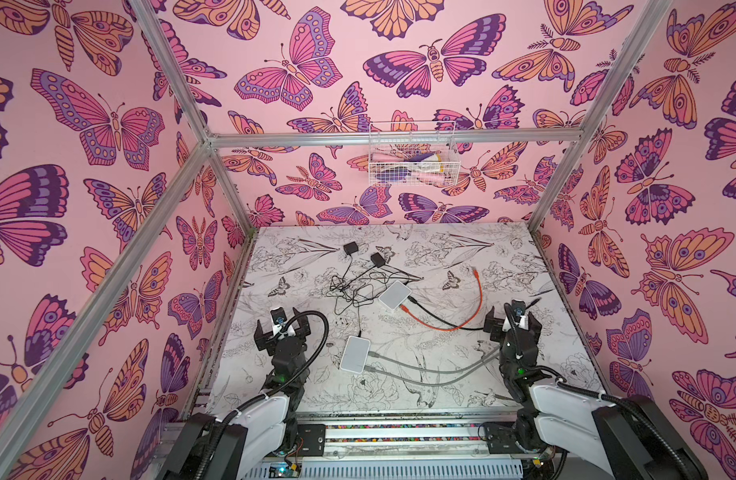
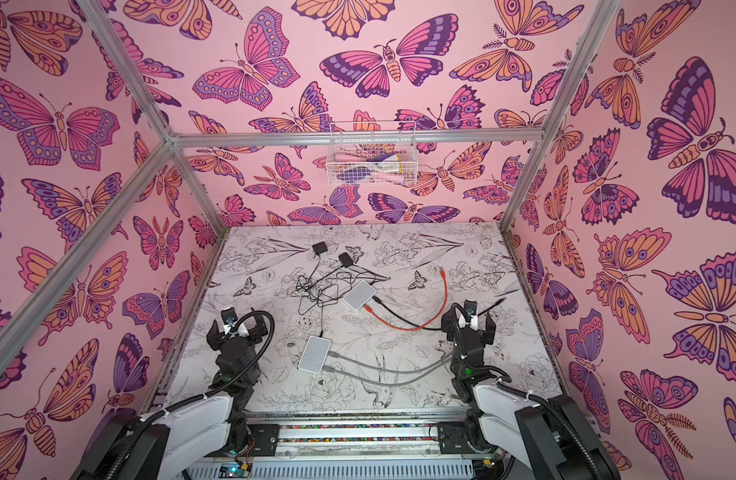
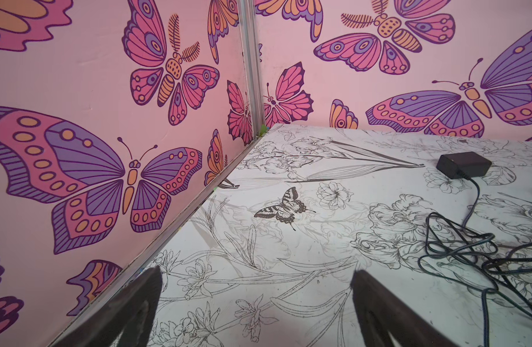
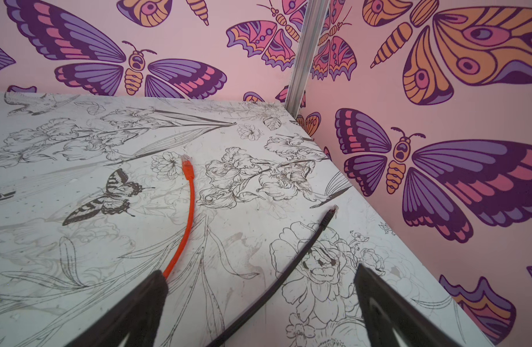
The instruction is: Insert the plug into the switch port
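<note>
At the front edge of the worktop, the left tool and right tool both hang spread wide, holding nothing. Between them lies the near switch, with two grey cables plugged in. Farther in, the far switch appears to hold one end each of an orange and a black cable. The loose black plug lies just ahead of the right tool toward the right edge, pointing away from it. The loose orange plug lies farther on. The right arm is nearer to both.
</note>
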Controlling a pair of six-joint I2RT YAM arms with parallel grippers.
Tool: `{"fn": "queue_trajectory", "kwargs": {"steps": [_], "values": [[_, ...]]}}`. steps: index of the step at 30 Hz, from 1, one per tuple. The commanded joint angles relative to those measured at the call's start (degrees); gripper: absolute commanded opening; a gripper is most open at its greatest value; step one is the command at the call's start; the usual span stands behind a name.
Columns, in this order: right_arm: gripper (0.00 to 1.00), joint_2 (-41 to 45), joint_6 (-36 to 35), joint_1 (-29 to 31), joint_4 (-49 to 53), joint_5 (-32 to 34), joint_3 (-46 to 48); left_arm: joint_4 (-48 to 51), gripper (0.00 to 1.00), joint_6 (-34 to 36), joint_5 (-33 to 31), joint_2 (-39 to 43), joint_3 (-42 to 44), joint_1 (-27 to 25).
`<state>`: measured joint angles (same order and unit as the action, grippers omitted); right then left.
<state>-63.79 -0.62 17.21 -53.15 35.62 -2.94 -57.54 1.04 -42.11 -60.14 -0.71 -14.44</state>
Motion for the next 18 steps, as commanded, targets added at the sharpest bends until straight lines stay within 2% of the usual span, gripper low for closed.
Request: {"fn": "queue_trajectory", "kwargs": {"steps": [1,6,10,15,18], "values": [[0.99,-2.4,-1.1,-0.7,-6.0,-0.7,-1.3,-6.1,1.0,-1.0,1.5,-2.6,0.4,1.6],[0.99,-5.8,-1.8,-0.7,-13.1,-0.5,-0.4,-12.2,1.0,-0.9,1.5,-6.5,1.1,2.3],[0.99,-7.2,-1.5,-1.3,-14.8,-1.3,-0.3,-12.9,1.0,-1.9,1.9,-8.5,0.4,3.4],[0.99,-13.8,4.3,-6.5,-27.1,-0.3,2.9,-18.2,1.0,-2.4,2.3,-12.2,0.4,4.9],[0.99,-14.8,5.3,-7.3,-28.3,-0.5,3.1,-21.1,1.0,-3.4,1.6,-15.2,1.1,5.5]]}}
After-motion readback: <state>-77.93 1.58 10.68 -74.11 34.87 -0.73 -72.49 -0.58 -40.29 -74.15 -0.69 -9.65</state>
